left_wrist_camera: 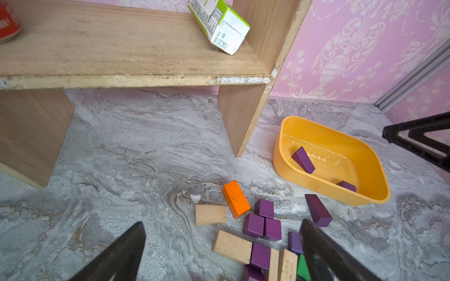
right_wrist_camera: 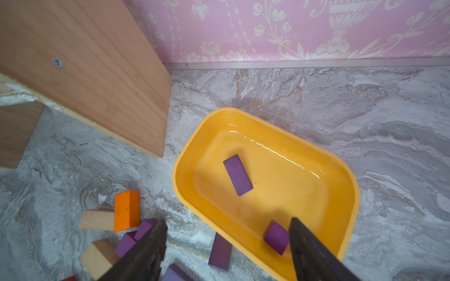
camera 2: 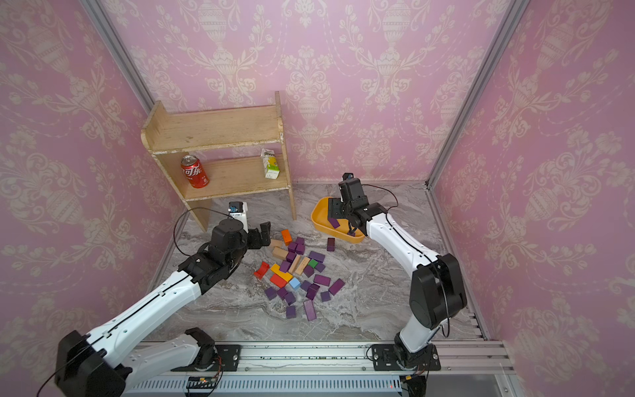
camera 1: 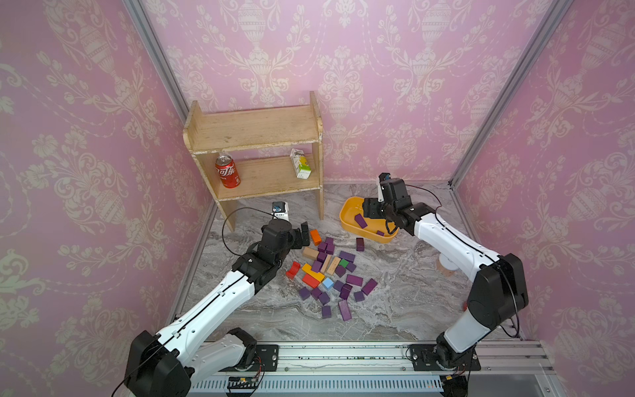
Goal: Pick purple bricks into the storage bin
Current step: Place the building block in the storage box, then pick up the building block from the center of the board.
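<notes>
In both top views: right tool (camera 1: pixel 370 210) high over the storage bin (camera 1: pixel 347 223), jaws apart, nothing held. Bin on the bench (camera 1: pixel 412 302), near the wooden shelf (camera 1: pixel 254 130). Inside the bin, a long purple brick (camera 1: pixel 360 220) and a small purple brick (camera 1: pixel 380 233). Left tool (camera 1: pixel 303 235) spread wide and empty at the far edge of the block heap. Most purple bricks (camera 1: pixel 354 280) loose on the bench there, mixed with orange, red, yellow, blue, green and tan blocks. One purple bar (camera 1: pixel 359 244) alone, just beside the bin's near wall.

From the left wrist: fingers (left_wrist_camera: pixel 121 253) far apart above tan and purple blocks. Beyond them an orange block (left_wrist_camera: pixel 235 198), then the bin with its two bricks.

From the right wrist: jaws well apart above the bin's near end. Small purple brick on the bin floor well below the fingers, not touched. Long purple brick flat near the middle.
</notes>
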Robot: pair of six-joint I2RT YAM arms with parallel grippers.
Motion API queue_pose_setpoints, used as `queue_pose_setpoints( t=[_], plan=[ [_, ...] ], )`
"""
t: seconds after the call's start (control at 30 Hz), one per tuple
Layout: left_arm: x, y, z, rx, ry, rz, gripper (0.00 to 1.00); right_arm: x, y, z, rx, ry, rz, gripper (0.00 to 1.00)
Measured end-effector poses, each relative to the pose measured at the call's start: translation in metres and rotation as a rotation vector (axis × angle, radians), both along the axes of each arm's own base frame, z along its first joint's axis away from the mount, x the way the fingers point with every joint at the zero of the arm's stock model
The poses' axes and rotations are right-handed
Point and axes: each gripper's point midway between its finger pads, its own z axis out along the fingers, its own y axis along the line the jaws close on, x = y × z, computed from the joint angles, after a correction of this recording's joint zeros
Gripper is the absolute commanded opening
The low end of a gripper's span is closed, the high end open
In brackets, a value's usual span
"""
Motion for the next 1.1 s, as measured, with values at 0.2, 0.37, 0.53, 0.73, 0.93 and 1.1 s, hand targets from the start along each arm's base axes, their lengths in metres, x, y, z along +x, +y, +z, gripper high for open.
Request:
queue_pose_setpoints(
  t=[0.2,0.37,0.53,0.73,0.93,1.1],
  plan=[
    [-0.004,0.002,0.052,0.028,-0.096,-0.032,0.99,-0.063,0.012,-0.010,0.007,0.026,0.090,0.80],
    [0.000,0.000,0.067,0.012,-0.156,-0.039,0.99,-0.106,-0.009,-0.050,-0.036,0.086,0.066,0.82],
    [0.021,-0.019,0.034,0.055,-0.064,-0.078,0.99,-0.122,-0.025,-0.077,-0.065,0.124,0.025,0.82],
    [0.034,-0.041,0.014,0.034,-0.005,-0.139,0.99,-0.121,-0.025,-0.082,-0.058,0.121,0.018,0.82],
    [0.044,-0.054,0.009,-0.012,0.018,-0.154,0.99,-0.121,-0.019,-0.098,-0.027,0.143,0.026,0.82],
    [0.045,-0.057,0.004,-0.043,0.041,-0.149,0.99,-0.123,-0.018,-0.122,-0.032,0.185,0.022,0.79]
  ],
)
